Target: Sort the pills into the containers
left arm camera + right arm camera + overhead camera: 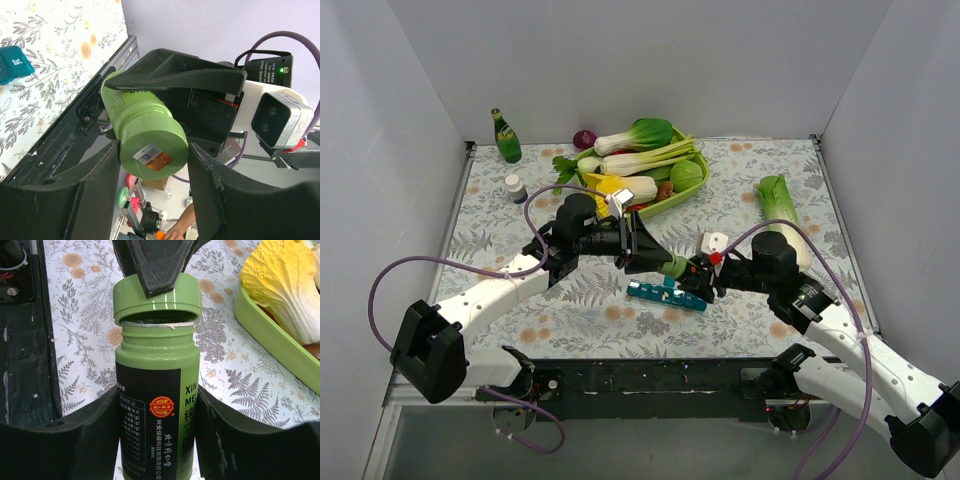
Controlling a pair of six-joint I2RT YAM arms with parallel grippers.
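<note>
The teal pill container strip (666,294) lies on the floral table just in front of both grippers; its "Sat" end shows in the left wrist view (12,62). My right gripper (702,272) is shut on the body of a green pill bottle (157,405), held above the table. My left gripper (658,260) is shut on that bottle's green cap (157,295), with a finger on each side of it (155,150). The cap sits slightly raised and tilted over the bottle's mouth, with a dark gap under its rim. No loose pills are in view.
A lime-green basket (695,182) of vegetables stands behind the grippers; its rim also shows in the right wrist view (270,330). A small white-capped bottle (515,187) and a green glass bottle (505,135) stand at the back left. A leafy vegetable (780,200) lies at the right.
</note>
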